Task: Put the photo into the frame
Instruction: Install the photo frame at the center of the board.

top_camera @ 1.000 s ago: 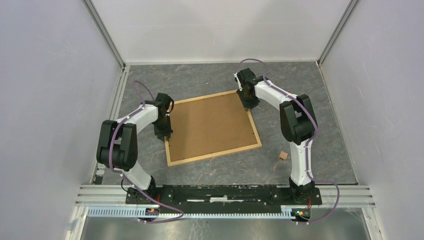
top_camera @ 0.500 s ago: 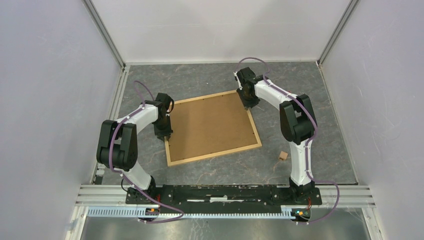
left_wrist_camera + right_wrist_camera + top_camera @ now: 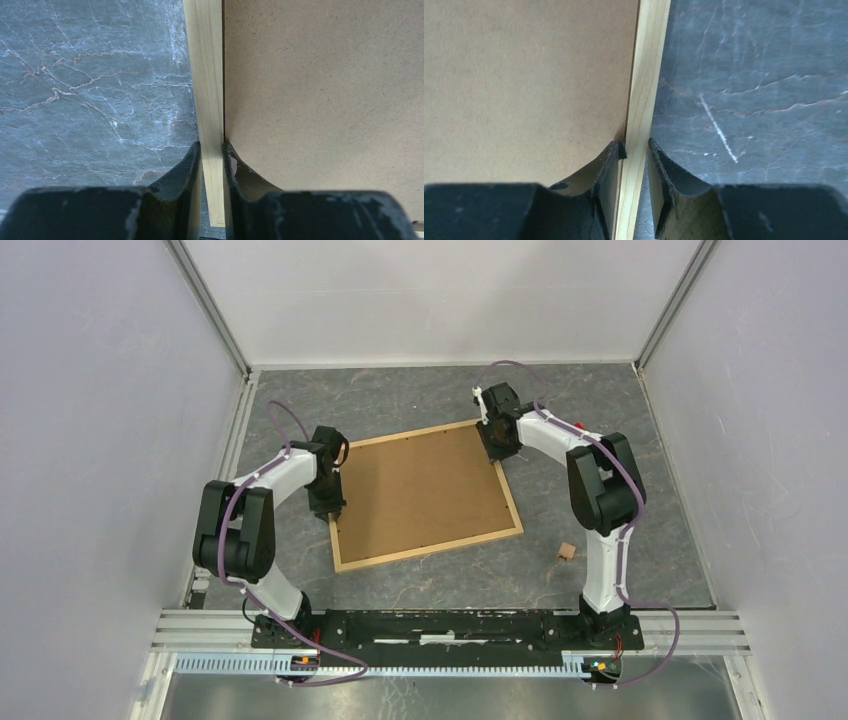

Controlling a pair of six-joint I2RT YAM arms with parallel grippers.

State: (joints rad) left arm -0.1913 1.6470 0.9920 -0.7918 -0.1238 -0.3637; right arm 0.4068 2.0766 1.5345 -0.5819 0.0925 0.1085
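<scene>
Wooden frame (image 3: 425,496) lies back-up at picture centre, left pincer (image 3: 212,155) clenched on a rail and right pincer open around another, apparently poised to flip it.

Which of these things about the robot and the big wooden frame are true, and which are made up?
1. The frame lies with its brown back facing up. True.
2. The left gripper pinches a wooden strip of the frame. True.
3. The right gripper hangs high above the table, holding nothing. False: it is down at the frame, its fingers on either side of a strip.
4. The sunflower photo lies on the table beside the frame. False: no photo shows anywhere.
5. A small wooden block sits on the table apart from the frame. True.
</scene>
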